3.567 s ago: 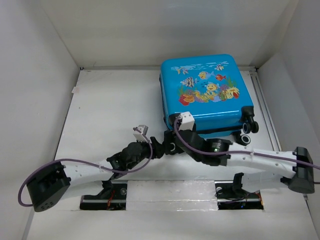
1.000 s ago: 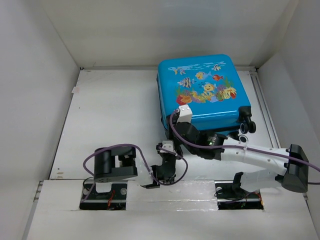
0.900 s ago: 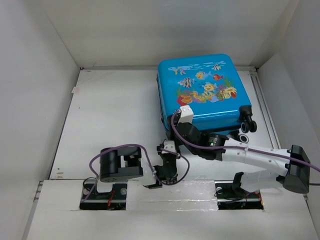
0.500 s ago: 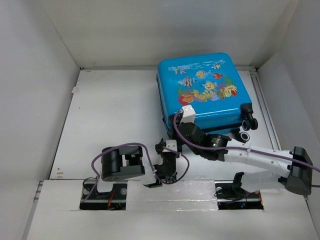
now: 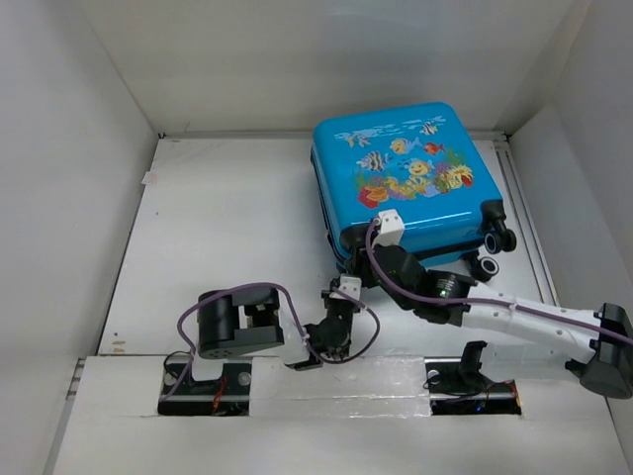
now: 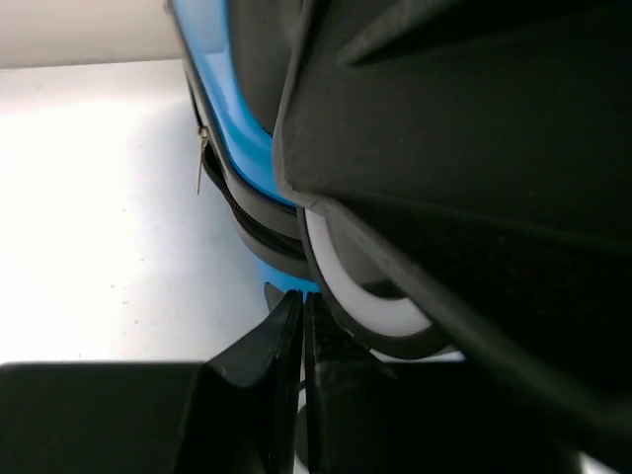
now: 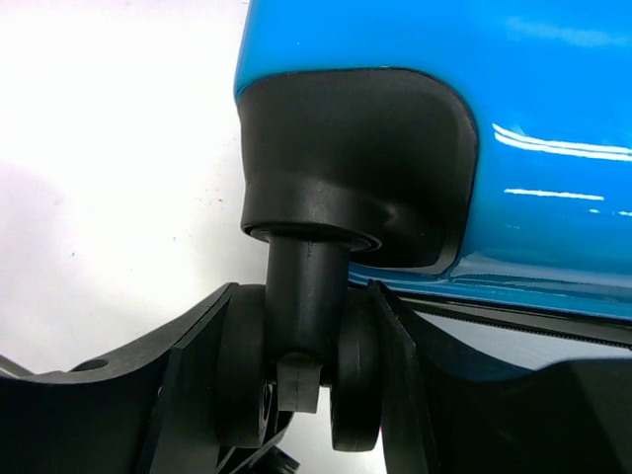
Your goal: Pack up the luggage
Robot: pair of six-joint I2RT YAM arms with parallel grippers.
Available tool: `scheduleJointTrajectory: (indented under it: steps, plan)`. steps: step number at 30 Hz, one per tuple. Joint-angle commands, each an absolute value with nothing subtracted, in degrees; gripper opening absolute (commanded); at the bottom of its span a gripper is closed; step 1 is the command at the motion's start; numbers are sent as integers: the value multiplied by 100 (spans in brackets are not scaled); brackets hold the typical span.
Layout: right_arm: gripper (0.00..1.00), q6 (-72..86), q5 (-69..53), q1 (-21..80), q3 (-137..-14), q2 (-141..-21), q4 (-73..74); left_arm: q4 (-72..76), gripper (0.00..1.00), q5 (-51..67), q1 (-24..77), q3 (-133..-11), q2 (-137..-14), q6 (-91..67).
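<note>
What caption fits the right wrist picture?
Right claw pinching a black wheel of the blue luggage.

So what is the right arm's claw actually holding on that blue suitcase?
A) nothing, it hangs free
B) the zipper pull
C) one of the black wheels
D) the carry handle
C: in the right wrist view the right gripper has a finger pressed on each side of a black wheel under the corner of the suitcase.
</note>
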State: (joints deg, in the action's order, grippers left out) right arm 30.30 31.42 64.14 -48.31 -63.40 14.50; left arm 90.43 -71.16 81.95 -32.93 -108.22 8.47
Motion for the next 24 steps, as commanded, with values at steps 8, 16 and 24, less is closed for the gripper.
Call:
scheduleJointTrajectory:
  steps: [8, 16, 24]
  plan:
    - [0, 2971, 1907, 6908, -4535, -5520, 851, 11865, 0, -6854, 7322, -2331, -10223, 1697]
    - [0, 3918, 3186, 6908, -3666, -4361, 1984, 9583, 0, -7233, 7207, -1836, -9072, -56]
    - [34, 4571, 4271, 6654, -3480, -2567, 2927, 4712, 24, -5899, 6259, -2777, -7270, -3278]
